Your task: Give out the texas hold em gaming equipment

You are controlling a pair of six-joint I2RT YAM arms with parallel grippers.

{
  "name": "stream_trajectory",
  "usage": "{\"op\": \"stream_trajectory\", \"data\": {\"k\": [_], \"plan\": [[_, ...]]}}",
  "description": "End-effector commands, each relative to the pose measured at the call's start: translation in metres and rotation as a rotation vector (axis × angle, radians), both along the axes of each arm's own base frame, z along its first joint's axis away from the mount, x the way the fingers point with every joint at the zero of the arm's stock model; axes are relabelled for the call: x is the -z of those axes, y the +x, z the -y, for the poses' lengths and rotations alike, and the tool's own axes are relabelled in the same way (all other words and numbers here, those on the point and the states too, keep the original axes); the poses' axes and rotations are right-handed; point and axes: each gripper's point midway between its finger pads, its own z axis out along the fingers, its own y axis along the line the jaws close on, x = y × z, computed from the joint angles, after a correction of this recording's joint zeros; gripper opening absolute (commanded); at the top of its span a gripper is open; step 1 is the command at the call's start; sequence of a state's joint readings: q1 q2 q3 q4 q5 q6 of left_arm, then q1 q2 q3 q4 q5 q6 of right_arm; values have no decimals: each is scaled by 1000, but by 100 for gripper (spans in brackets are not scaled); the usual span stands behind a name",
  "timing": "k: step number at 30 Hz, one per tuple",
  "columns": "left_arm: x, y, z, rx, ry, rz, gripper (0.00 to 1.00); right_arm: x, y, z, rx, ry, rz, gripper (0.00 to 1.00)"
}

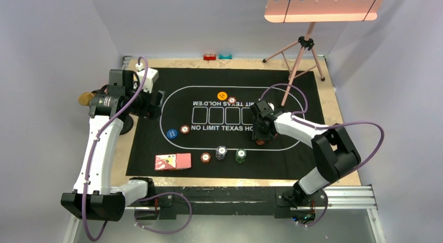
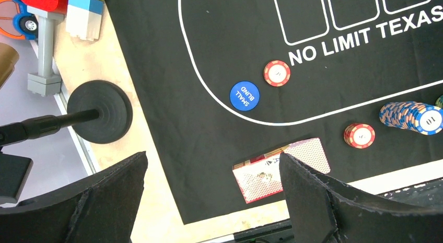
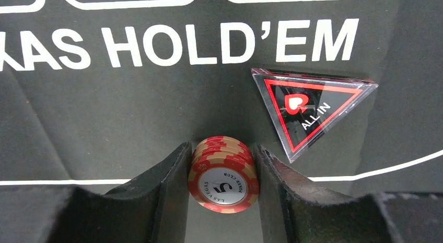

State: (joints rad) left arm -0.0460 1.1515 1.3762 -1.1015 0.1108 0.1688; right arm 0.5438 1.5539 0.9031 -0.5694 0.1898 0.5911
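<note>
My right gripper (image 3: 222, 151) is shut on a short stack of red-and-cream poker chips (image 3: 223, 175), just inside the white line of the black mat (image 1: 292, 159). The red triangle marker (image 3: 308, 110) lies beside it, apart from the fingers. My left gripper (image 2: 213, 157) hangs open and empty over the mat's left edge. On the mat lie a blue disc (image 2: 244, 95), two single red chips (image 2: 277, 73), a red stack (image 2: 359, 135), a blue-and-white stack (image 2: 412, 116), a green stack (image 1: 240, 155), an orange disc (image 1: 222, 95) and pink-backed playing cards (image 2: 271, 172).
A black round microphone stand base (image 2: 99, 111) sits on the wood left of the mat, with toy bricks (image 2: 78, 8) behind it. A pink tripod (image 1: 305, 49) stands at the back right. Two small objects, one red and one teal (image 1: 217, 57), lie at the far edge.
</note>
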Motion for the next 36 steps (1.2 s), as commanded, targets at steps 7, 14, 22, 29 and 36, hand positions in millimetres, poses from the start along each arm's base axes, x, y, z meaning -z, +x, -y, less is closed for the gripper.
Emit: {"op": "stream_trajectory", "data": {"k": [7,14,22,29,36], "plan": [[-7,1,1,14,-6,24,100,18,-7,1,34,-4,-40,51],[-9,2,2,18,-11,29,100,2,-4,3,42,-6,-8,67],[-9,1,1,16,-9,30,100,-49,8,-2,26,25,102,66],[-6,1,1,12,-8,26,100,-121,19,-38,-127,107,274,67],[-5,0,2,12,-13,19,100,-160,-14,-141,-510,234,336,72]]}}
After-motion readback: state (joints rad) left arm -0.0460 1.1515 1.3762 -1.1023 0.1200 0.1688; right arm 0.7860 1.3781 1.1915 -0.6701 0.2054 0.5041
